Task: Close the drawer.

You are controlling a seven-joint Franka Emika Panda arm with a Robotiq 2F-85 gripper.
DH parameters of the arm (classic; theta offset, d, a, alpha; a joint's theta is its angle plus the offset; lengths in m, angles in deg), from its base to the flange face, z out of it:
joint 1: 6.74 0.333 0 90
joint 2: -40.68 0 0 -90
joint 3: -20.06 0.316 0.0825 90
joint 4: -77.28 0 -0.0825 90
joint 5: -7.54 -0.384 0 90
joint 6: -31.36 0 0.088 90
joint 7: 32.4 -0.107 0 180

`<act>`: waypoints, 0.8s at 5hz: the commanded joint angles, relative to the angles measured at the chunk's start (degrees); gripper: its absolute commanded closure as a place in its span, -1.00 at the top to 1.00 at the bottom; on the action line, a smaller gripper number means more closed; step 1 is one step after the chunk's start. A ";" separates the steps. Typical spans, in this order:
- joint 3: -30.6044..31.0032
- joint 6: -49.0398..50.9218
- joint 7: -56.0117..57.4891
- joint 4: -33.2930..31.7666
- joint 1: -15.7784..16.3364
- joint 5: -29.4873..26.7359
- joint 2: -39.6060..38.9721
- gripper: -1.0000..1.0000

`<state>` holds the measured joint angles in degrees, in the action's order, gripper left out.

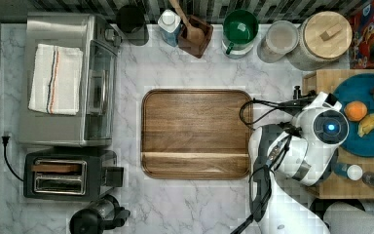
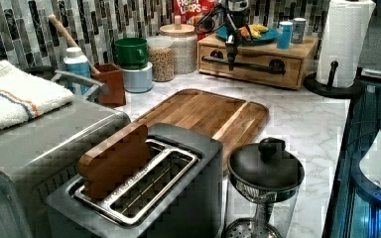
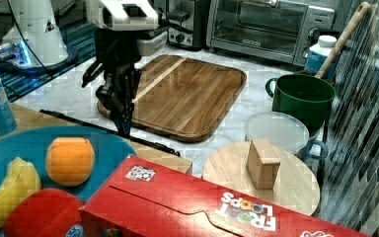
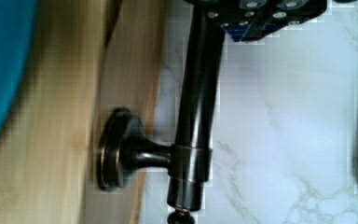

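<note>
Our gripper (image 2: 231, 53) hangs at the dark handle (image 2: 248, 64) of the drawer (image 2: 250, 67), which sits under the blue plate (image 2: 248, 34) and looks nearly pushed in. We cannot tell whether it grips the bar or merely presses it.

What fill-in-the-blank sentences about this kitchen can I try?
1. The plate under the orange is ____.
2. The gripper is at the drawer's dark ____.
3. The mug is ____.

Missing words: blue; handle; green.
</note>
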<state>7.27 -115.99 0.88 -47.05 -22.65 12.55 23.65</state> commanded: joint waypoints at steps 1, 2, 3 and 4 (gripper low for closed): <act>-6.30 4.30 -4.79 8.53 -1.84 6.40 1.26 -1.00; -6.26 4.31 -4.83 8.55 -1.88 6.41 1.27 -1.00; -6.31 4.32 -4.80 8.54 -1.85 6.40 1.26 -1.00; -6.45 4.30 -4.76 8.54 -1.70 6.33 1.26 -1.00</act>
<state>5.55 -110.93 -2.03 -45.49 -20.01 17.51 23.53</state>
